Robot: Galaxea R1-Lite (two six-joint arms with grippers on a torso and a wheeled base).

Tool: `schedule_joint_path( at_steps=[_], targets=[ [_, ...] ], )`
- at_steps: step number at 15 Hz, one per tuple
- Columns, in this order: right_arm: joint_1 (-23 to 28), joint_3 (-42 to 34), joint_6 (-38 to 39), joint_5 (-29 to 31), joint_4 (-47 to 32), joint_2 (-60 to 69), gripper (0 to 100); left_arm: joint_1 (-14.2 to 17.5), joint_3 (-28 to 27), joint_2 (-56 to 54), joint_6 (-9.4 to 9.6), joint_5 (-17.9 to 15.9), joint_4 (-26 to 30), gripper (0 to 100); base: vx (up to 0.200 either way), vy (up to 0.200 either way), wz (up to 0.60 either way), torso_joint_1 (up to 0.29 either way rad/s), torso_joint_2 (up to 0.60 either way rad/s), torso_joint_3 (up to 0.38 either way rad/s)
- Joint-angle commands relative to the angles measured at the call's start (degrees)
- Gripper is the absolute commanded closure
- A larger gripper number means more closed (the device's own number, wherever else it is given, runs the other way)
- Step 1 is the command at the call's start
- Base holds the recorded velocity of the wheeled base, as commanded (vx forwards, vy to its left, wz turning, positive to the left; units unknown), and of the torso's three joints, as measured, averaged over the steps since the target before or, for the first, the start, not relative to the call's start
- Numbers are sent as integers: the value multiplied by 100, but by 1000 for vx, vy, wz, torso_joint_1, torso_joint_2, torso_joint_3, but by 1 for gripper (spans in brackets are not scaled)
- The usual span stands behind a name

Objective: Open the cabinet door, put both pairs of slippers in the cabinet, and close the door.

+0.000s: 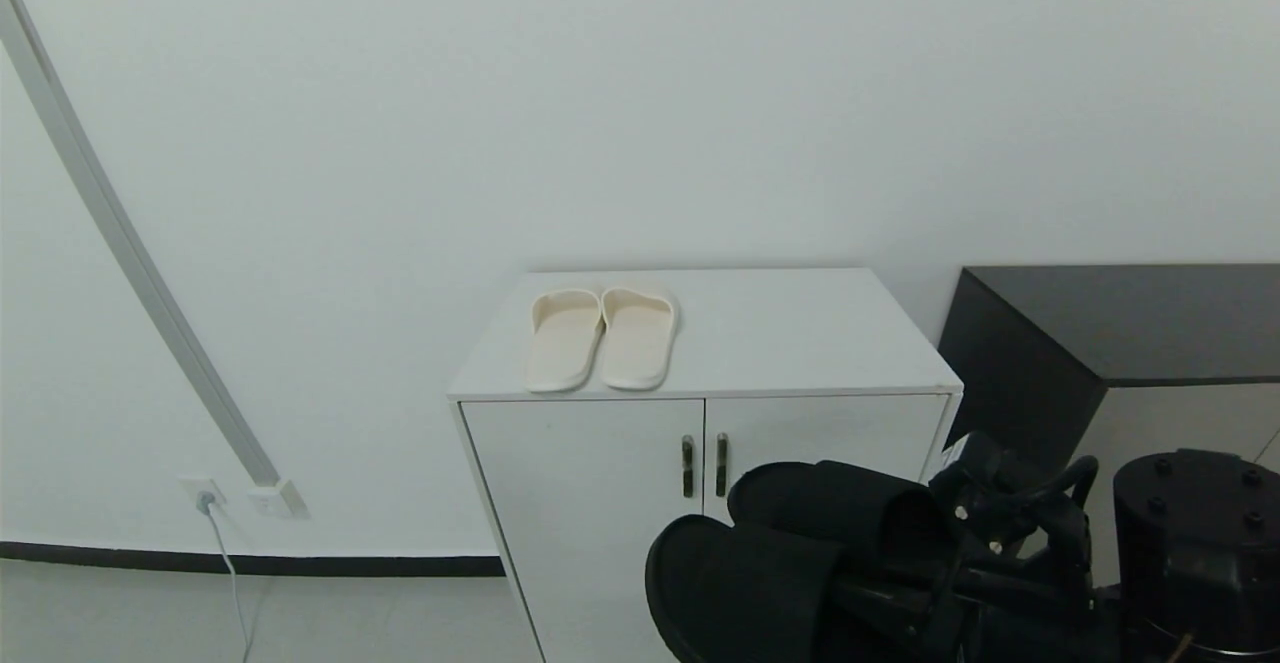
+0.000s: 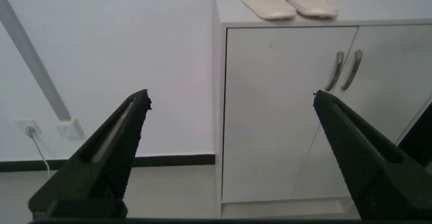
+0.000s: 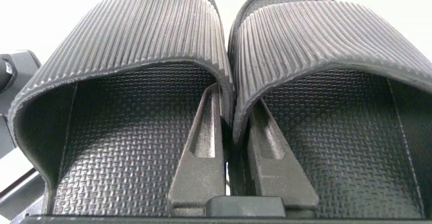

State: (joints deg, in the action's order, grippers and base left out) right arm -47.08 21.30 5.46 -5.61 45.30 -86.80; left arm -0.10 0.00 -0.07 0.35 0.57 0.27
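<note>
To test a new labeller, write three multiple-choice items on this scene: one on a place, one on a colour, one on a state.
1. Where do the cream slippers lie?
A. On the floor
B. On top of the white cabinet
C. Inside the cabinet

2. What colour are the held slippers in the right tool?
A. Black
B. Cream
C. Red

3. How do the cabinet doors stand?
A. Both open
B. One open
C. Both shut

Answers:
1 B: the pair rests on the cabinet's top, toward its left front edge.
2 A: the right wrist view shows black ribbed straps on both sides of the tool.
3 C: both doors sit flush with the cabinet front.
</note>
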Motion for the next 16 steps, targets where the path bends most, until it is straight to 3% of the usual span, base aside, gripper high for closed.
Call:
schedule_joint_path(
  at_steps=[1,16],
  targets=[
    [-12,-38,-1,-2,-4,14,100,1,0,7,0,4,0,0,0,0,0,-217,510,286],
    [-82,-126,-124,-11,5,-13,100,1,0,7,0,-5,0,0,0,0,0,-203,525,321]
  ],
)
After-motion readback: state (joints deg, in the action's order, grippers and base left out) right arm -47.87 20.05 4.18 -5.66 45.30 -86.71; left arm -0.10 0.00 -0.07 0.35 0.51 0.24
